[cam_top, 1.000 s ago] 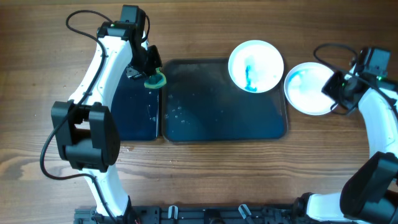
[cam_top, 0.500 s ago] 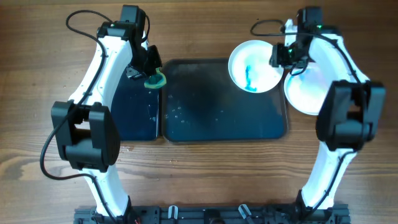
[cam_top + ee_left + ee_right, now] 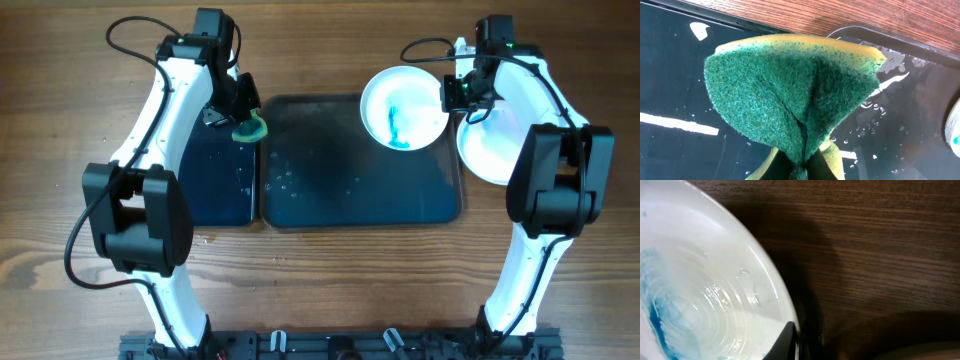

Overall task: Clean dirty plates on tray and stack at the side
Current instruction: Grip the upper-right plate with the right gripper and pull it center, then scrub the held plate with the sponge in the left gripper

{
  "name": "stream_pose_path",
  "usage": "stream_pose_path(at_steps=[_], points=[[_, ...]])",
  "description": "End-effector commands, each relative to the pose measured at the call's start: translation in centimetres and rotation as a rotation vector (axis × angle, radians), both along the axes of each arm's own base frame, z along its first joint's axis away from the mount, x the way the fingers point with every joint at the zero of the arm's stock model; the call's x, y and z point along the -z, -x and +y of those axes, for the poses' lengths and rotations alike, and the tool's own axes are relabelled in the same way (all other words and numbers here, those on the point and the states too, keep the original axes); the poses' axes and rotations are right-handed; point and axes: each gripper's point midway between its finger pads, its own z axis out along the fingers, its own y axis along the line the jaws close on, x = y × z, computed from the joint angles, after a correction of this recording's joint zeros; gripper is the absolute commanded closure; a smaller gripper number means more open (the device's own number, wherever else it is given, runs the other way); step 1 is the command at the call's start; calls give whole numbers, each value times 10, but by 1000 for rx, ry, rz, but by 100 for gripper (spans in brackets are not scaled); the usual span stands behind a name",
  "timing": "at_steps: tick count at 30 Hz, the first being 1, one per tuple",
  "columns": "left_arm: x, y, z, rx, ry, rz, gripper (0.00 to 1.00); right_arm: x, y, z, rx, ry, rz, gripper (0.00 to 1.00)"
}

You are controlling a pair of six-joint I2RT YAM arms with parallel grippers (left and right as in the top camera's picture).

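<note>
The wooden surface (image 3: 330,290) carries a dark tray (image 3: 360,190). 1 blue-stained plate (image 3: 403,108) sits over the tray's far right corner, and the right gripper (image 3: 456,95) pinches its rim. 1 side plate (image 3: 495,150) rests just off the tray's right edge. At the tray's far left corner, the left gripper (image 3: 238,110) clamps a folded green sponge (image 3: 790,95).

Even light, glints on wet tray (image 3: 920,115)
</note>
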Motion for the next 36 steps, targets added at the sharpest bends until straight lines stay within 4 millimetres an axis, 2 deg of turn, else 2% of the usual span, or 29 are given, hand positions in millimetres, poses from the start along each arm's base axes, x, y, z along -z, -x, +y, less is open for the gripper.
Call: stream_pose_path(at_steps=[1, 5, 7, 9, 12, 14, 19, 22, 24, 28, 30, 34, 36], points=[[-13, -5, -3, 18, 11, -39, 96, -14, -5, 0, -4, 0, -26, 96], [-13, -5, -3, 18, 11, -39, 96, -44, 3, 1, 29, -14, -41, 96], [-13, -5, -3, 19, 11, -39, 96, -61, 16, 14, 50, -89, -12, 96], [-13, -4, -5, 24, 11, -35, 96, -61, 37, 24, 103, -115, 82, 96], [-12, 0, -16, 45, 15, -27, 96, -41, 72, 49, 146, -117, 235, 96], [-12, 3, -29, 75, 18, -27, 96, -21, 98, 71, 245, -118, 342, 96], [-13, 8, -58, 134, 23, -39, 96, 26, 146, 133, 203, -202, 450, 96], [-8, 13, -75, 145, 30, -36, 96, 36, 154, 154, 175, -287, 451, 96], [-1, 19, -87, 174, 30, -31, 96, 38, 153, 161, 158, -338, 440, 96], [25, 36, -114, 257, 21, 10, 96, 34, 151, 170, 68, -400, 411, 96], [42, 52, -124, 321, 14, 61, 96, 34, 151, 171, 49, -402, 404, 96], [74, 72, -118, 351, -24, 142, 96, 34, 151, 171, 45, -403, 401, 96], [91, 81, -103, 343, -87, 183, 96, 34, 151, 171, 44, -403, 399, 96]])
